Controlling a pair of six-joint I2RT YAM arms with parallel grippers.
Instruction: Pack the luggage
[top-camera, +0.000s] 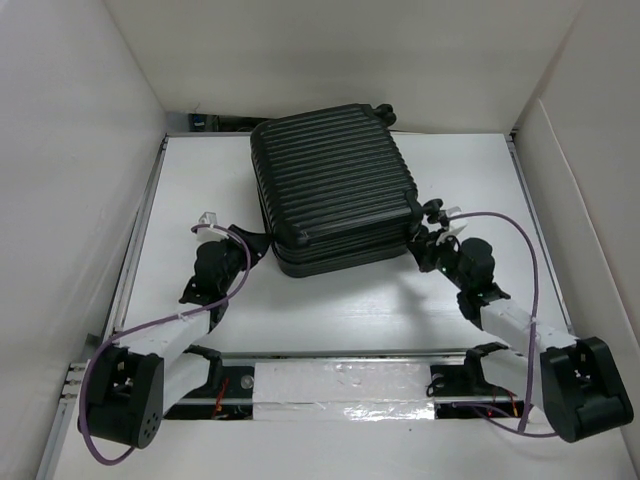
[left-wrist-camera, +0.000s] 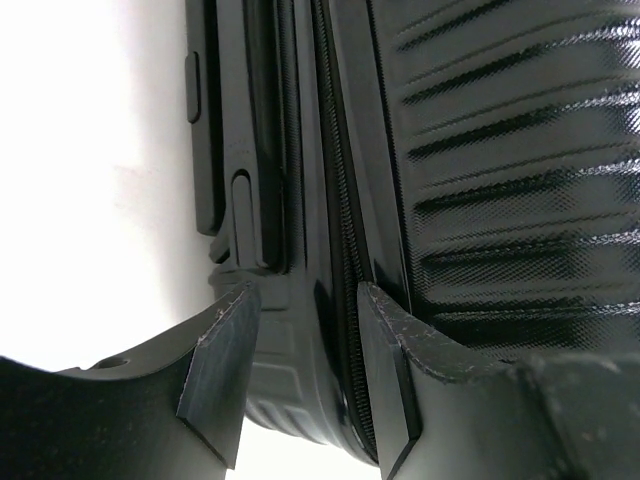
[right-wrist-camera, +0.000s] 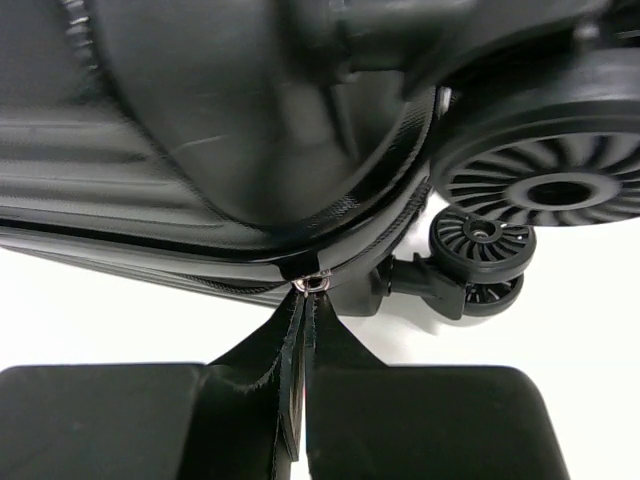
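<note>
The luggage (top-camera: 335, 185) lies flat and closed at the far centre of the tabletop (top-camera: 330, 315), ribbed shell up, so its inside is hidden. The left gripper (left-wrist-camera: 305, 295) is at the near-left corner, part open astride the rim by the zip seam, which fills the gap between its fingers. At the near-right corner the right gripper (right-wrist-camera: 305, 300) is pressed together, tips against the silver zipper pull (right-wrist-camera: 315, 283). Whether the pull is caught between them cannot be told. A wheel (right-wrist-camera: 483, 240) stands just to its right.
</note>
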